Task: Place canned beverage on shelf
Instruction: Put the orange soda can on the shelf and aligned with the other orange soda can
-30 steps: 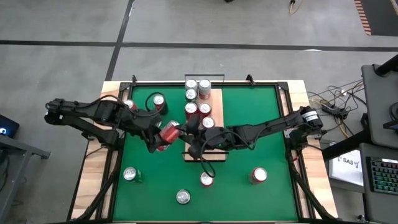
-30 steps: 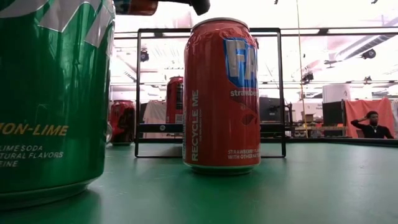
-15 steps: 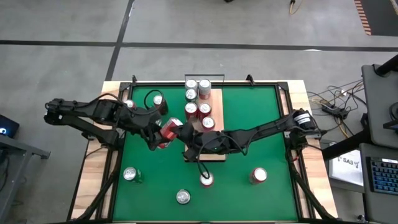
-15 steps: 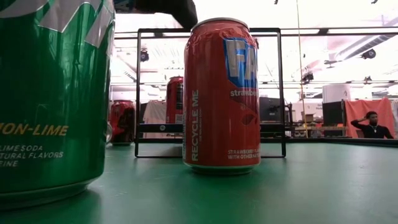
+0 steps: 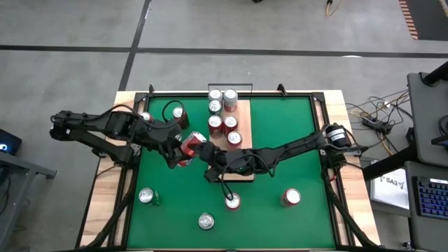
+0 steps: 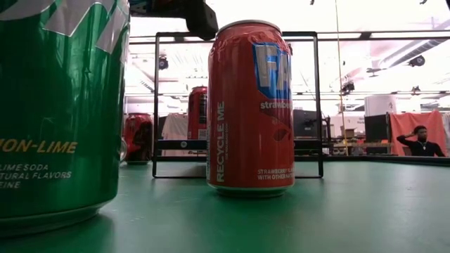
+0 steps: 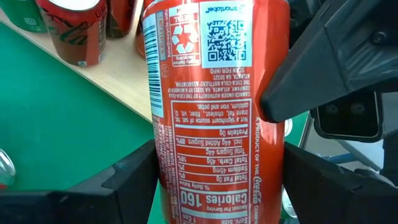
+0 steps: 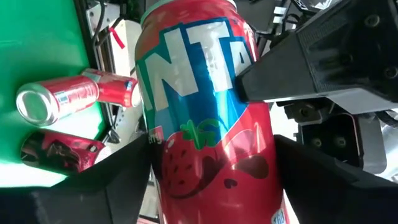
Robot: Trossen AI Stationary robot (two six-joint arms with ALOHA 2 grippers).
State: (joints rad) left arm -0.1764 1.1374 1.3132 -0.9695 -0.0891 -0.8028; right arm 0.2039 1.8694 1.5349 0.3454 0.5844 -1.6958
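Red can (image 5: 190,148) (left tool (image 5: 183,148)); right tool (image 5: 207,155) closer

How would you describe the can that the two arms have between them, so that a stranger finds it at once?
On the green mat, look just left of the wooden shelf, where the two arms meet. There the red can sits between the left gripper and the right gripper. Unlike every other can, it stands on nothing: it is held tilted above the mat.
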